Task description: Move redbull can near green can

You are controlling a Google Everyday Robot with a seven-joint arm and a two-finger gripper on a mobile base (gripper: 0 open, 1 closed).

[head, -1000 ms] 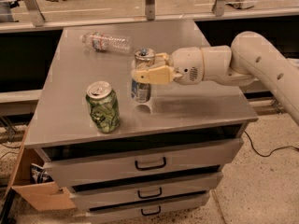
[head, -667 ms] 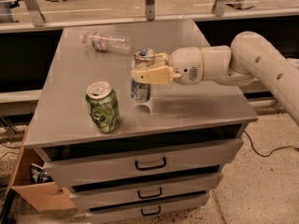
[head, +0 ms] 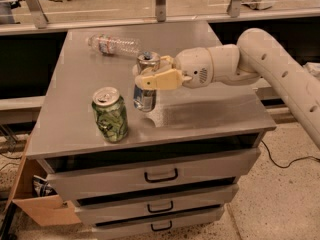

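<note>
Gripper (head: 146, 79) is reaching in from 3 o'clock over the metal cabinet top (head: 210, 109), its fingers (head: 159, 79) clamping the upper middle of the redbull can (head: 144, 100). The can is standing upright near the top's centre; cannot tell whether its base is touching the surface. Green can (head: 110, 116) is standing upright at about 8 o'clock from it, near but not touching. Clear plastic bottle (head: 112, 45) is lying on its side at 11 o'clock, toward the back edge.
</note>
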